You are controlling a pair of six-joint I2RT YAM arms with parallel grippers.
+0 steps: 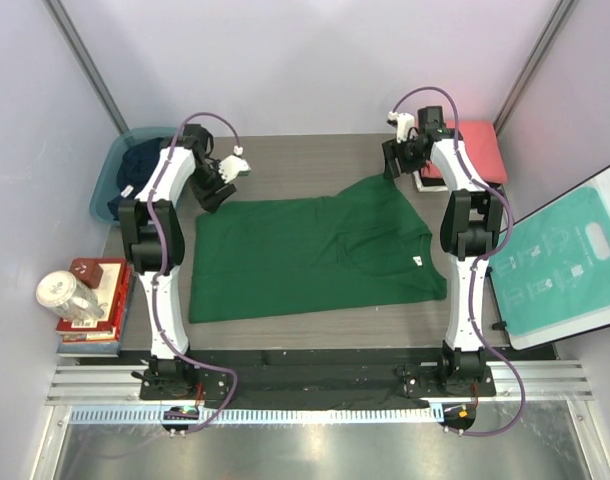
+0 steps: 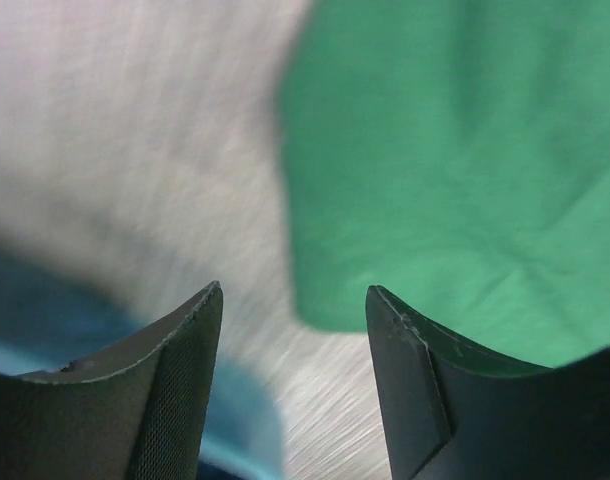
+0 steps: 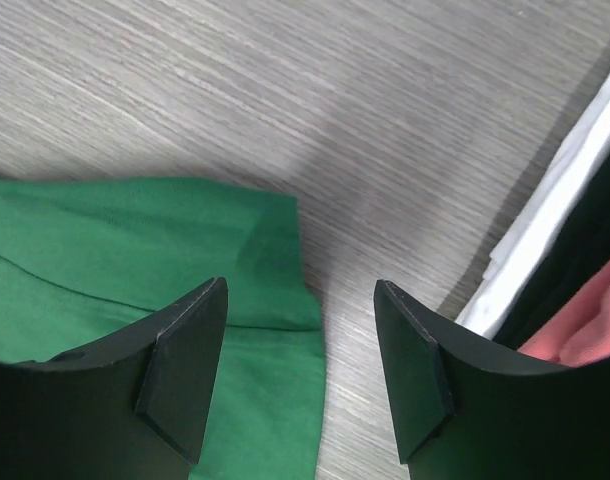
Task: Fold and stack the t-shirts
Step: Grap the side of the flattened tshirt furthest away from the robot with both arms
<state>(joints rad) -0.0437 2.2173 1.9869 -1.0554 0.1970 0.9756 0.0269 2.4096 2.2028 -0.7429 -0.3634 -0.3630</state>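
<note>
A dark green t-shirt lies spread flat in the middle of the table. My left gripper hovers over its far left corner, open, with bare table between its fingers; in the blurred left wrist view the green cloth lies up and right of it. My right gripper hangs open above the far right sleeve, whose green corner sits between the fingers, untouched. A navy t-shirt lies in the tub. Folded coral-red, black and white t-shirts are stacked at the back right.
A teal plastic tub stands at the back left. A teal-and-white instruction board leans at the right. Books with a jar on them sit at the left edge. Grey walls close in the table.
</note>
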